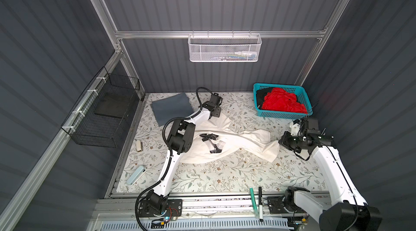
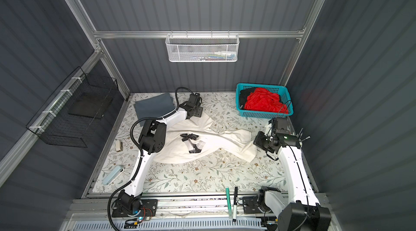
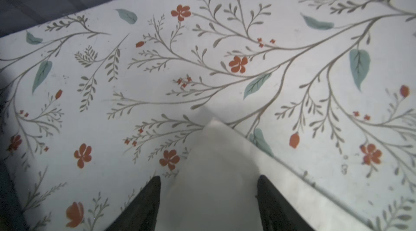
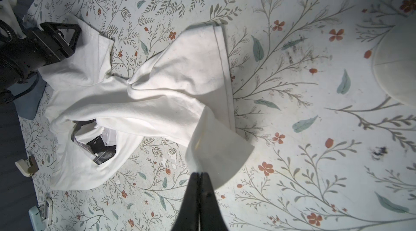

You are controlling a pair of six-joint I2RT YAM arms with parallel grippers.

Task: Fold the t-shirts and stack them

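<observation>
Nearest the lens, a green marker (image 1: 252,198) and a black marker (image 1: 260,202) lie across the front rail, between the two arm bases. Beyond them the floral table covering (image 1: 225,178) is bare as far as the off-white t-shirt (image 1: 238,139). That shirt lies twisted across the middle of the table, its stitched hem toward the right arm. The right gripper (image 4: 200,174) is clamped on a corner of that hem, fingers pressed together on the cloth. The left gripper (image 3: 209,177) stands at the shirt's far corner with its fingers well apart and the cloth corner lying between them. Whether either pad touches the cloth is hard to tell.

Just beside that arm, in the far-left corner, the slate-grey t-shirt (image 1: 171,108) lies folded flat. The red t-shirt (image 1: 281,102) and black t-shirt (image 1: 261,95) are bunched in the teal basket (image 1: 283,117) at the far right. Along the left table edge sit a small white item (image 1: 139,146) and a pale blue case (image 1: 136,175), both apart from the shirt.
</observation>
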